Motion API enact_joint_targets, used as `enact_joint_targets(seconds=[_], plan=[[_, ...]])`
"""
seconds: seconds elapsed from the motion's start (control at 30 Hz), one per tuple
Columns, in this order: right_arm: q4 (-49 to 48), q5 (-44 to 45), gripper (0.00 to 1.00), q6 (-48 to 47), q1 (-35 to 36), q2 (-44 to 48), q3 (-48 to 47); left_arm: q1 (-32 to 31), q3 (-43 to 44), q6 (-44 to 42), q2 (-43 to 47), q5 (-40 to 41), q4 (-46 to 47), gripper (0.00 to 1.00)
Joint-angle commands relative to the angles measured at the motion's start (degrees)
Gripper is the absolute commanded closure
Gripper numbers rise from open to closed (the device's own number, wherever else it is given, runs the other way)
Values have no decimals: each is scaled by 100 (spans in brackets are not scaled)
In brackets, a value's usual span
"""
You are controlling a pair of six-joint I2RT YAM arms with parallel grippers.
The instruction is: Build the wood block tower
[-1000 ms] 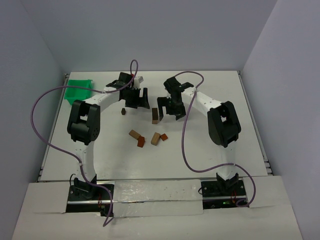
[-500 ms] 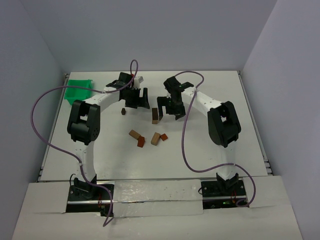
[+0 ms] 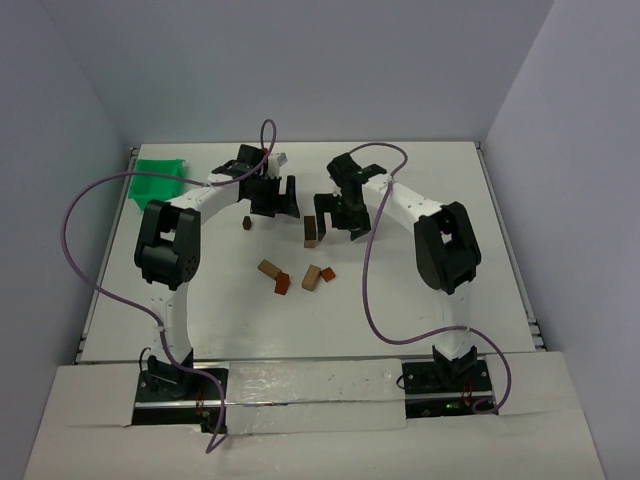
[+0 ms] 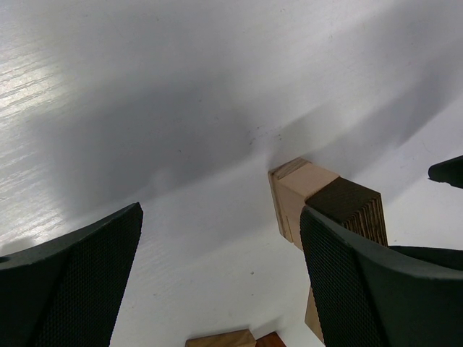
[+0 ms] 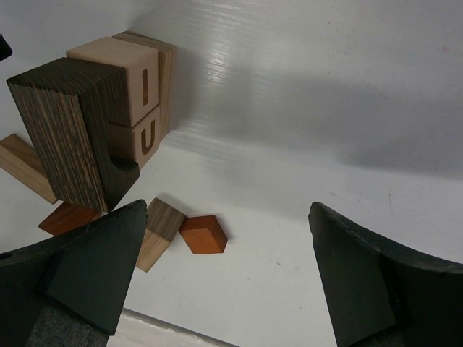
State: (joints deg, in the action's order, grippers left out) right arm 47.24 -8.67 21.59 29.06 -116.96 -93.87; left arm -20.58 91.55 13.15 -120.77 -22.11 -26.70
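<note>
The wood block tower [image 3: 311,231] stands mid-table, tan blocks with a dark brown block lying on top. It shows at the right in the left wrist view [image 4: 318,195] and at the upper left in the right wrist view [image 5: 116,94]. My left gripper [image 3: 272,200] is open and empty, just left of the tower, with its jaws wide apart in its own view [image 4: 221,213]. My right gripper [image 3: 337,221] is open and empty, just right of the tower, and also shows wide open in its own view [image 5: 228,210].
Loose blocks lie in front of the tower: a tan one [image 3: 269,268], a reddish one [image 3: 283,284], a tan-and-brown one [image 3: 313,276] and a small reddish one [image 3: 328,273]; a small dark one [image 3: 245,224] lies left of the tower. A green bin [image 3: 158,183] sits at the far left.
</note>
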Motion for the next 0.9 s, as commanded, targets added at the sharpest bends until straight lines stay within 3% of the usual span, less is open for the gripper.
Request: enact_joint_targets(seconds=[0.0, 0.87], plan=[[85, 13, 0, 65, 47, -82, -255, -25, 100, 39, 62, -170, 113, 5], [120, -5, 0, 90, 65, -152, -375, -25, 91, 37, 62, -197, 131, 4]])
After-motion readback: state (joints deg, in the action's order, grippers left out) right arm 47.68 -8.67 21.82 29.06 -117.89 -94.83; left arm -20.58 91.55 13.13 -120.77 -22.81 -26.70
